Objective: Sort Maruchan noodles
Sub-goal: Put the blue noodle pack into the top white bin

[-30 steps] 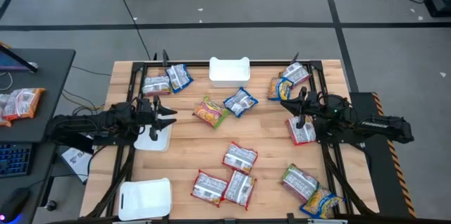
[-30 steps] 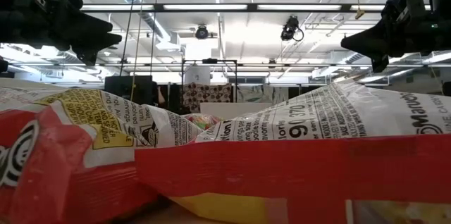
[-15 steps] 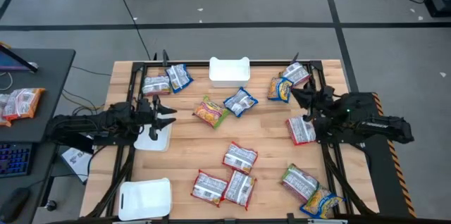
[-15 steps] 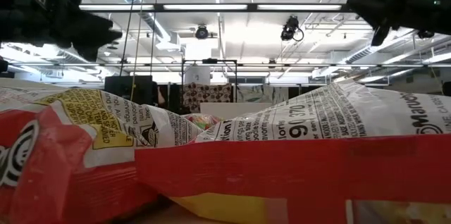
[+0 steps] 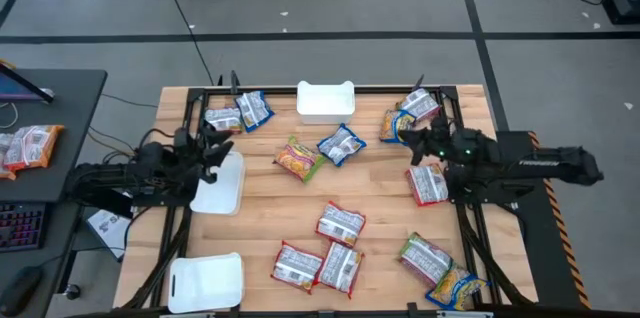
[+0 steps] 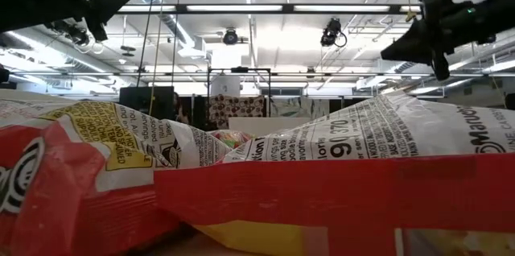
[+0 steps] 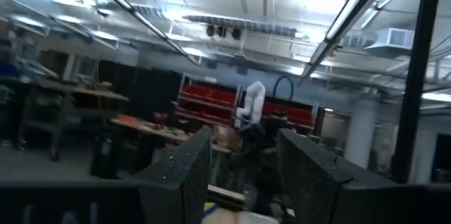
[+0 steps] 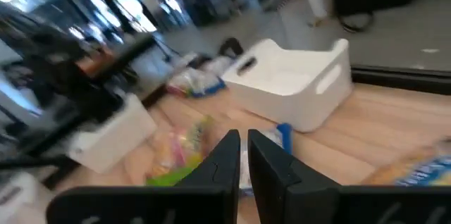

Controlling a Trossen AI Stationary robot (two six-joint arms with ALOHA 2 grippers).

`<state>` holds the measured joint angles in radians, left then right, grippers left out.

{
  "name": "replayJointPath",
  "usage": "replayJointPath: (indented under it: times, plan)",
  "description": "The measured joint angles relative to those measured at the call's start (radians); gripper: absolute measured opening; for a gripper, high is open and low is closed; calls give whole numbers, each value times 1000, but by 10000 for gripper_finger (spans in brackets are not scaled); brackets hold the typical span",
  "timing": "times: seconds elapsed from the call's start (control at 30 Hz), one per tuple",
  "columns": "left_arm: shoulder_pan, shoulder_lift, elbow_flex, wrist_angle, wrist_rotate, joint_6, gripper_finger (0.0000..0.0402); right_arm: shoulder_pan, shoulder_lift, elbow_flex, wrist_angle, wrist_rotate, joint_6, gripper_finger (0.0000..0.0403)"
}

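In the low view, two red-and-white Maruchan noodles packets (image 6: 322,183) fill the foreground, are cut off by the picture's edges, and hide the surface behind them. In the high view, an orange packet on the desk is cut by the left edge. The right wrist view is blurred; packet (image 8: 180,150) print is unreadable.

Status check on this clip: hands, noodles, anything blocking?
Left hand open, empty, over white tray. Right hand shut, empty, by back-right packets. Noodle packets still scattered, unsorted. Two noodle packets blocking the low view.
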<state>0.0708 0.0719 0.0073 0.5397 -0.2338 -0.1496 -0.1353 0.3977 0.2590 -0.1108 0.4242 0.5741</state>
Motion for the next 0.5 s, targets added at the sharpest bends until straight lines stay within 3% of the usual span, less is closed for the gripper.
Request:
replayJointPath:
  times: [0.17, 0.37, 0.5]
  plan:
    - [0, 0, 0, 44, 1, 6, 165, -5, 201, 171, -238, 33, 47, 85]
    - [0, 0, 0, 24, 10, 23, 165, -93, 373, 245, -422, 31, 284, 220]
    - [-1, 0, 0, -29, 99, 4, 165, -166, 461, 233, -460, 32, 404, 301]
